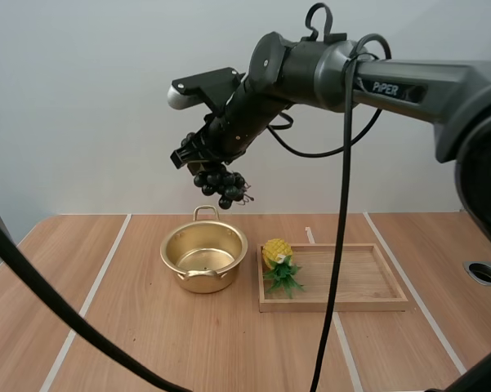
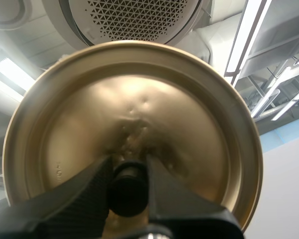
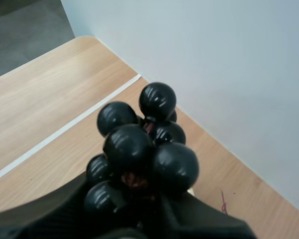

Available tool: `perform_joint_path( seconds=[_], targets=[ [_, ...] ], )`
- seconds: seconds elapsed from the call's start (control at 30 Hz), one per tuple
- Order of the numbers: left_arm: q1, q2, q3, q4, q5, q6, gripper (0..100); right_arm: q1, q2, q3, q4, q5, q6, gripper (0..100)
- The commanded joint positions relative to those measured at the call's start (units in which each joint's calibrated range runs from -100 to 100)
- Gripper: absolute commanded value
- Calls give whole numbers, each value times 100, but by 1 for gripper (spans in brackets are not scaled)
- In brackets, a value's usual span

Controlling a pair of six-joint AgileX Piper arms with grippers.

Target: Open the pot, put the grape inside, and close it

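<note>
Two grippers at work: right gripper (image 1: 198, 157) pinches the bunch of black grapes (image 1: 225, 188) high over the open gold pot (image 1: 204, 260); left gripper (image 2: 128, 172) clamps the lid (image 2: 139, 94) by its knob. Lowering the bunch likely comes next.

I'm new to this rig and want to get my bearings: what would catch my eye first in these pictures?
The right gripper holds a bunch of dark grapes in the air above the open gold pot on the table. The left gripper pinches the pot's lid by its knob. A toy pineapple lies in the wooden tray beside the pot.
</note>
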Motion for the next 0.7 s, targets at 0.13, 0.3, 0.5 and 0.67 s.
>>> perform_joint_path(
  seconds=[0.13,0.3,0.5,0.67],
  targets=[
    [-10,-14,-23,70,-252,228,0,6,718,-37,254,-383,-265,0],
    [-10,-2,-23,70,-269,223,0,6,1131,-37,616,-407,-416,0],
    [-10,-2,-23,70,-269,232,0,6,1363,-37,925,-374,-522,0],
    [-10,-2,-23,94,-269,231,0,6,1473,-37,1035,-321,-619,0]
  ],
)
